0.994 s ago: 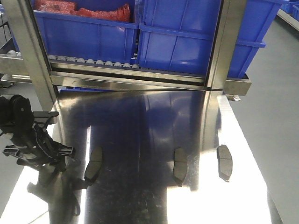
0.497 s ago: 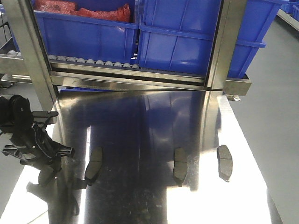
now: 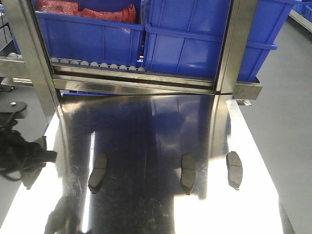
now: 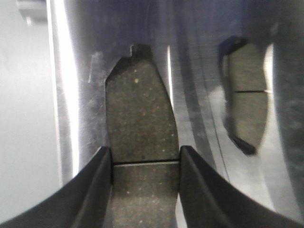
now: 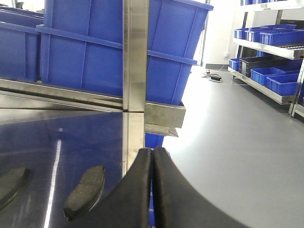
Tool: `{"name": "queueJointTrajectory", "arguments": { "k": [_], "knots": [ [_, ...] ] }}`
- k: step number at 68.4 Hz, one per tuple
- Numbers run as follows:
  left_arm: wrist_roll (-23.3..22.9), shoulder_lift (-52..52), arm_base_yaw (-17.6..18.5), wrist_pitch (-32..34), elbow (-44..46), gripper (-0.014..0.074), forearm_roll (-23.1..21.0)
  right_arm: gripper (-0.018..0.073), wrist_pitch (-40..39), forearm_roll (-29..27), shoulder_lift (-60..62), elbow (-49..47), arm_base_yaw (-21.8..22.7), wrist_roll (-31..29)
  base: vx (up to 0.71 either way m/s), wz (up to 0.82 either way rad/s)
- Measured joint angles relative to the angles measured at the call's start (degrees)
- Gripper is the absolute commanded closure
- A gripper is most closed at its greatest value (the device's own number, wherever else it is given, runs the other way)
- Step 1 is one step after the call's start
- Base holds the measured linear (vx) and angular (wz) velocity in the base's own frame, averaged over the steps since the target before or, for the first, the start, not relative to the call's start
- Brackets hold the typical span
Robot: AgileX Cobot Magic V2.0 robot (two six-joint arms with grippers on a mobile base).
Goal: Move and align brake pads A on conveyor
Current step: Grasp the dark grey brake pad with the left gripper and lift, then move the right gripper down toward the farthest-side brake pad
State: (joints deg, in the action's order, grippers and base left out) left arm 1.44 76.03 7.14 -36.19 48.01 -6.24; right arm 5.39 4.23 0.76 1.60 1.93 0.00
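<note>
Steel tabletop (image 3: 146,126), mirror-bright, carries everything. At eight o'clock the left gripper (image 4: 142,151) pinches one brake pad (image 4: 140,104) across its groove. The right gripper (image 5: 153,151) is pressed closed. Three more pads (image 3: 188,173) lie in a row on the steel. Blue crates (image 3: 185,44) stand at twelve o'clock.

A: Carrier?
B: Shiny steel worktop (image 3: 146,126), mirror-like.
A: On it?
B: Dark brake pads, flat. Middle pad (image 3: 188,173) is the landmark. Right pad (image 3: 234,169) near it, left pad (image 3: 97,171) well apart from it. Fourth pad (image 4: 141,118) shows in the left wrist view, unclear if resting.
</note>
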Motion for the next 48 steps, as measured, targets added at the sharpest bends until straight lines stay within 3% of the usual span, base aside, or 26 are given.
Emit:
{"name": "queueJointTrajectory", "arguments": {
  "k": [48],
  "knots": [
    [1.0,-54.0,0.0,2.9,-23.2,0.0603,-0.1,0.0571,0.0,0.0,0.0,0.0,0.0,0.0,0.0,0.0]
  ]
}}
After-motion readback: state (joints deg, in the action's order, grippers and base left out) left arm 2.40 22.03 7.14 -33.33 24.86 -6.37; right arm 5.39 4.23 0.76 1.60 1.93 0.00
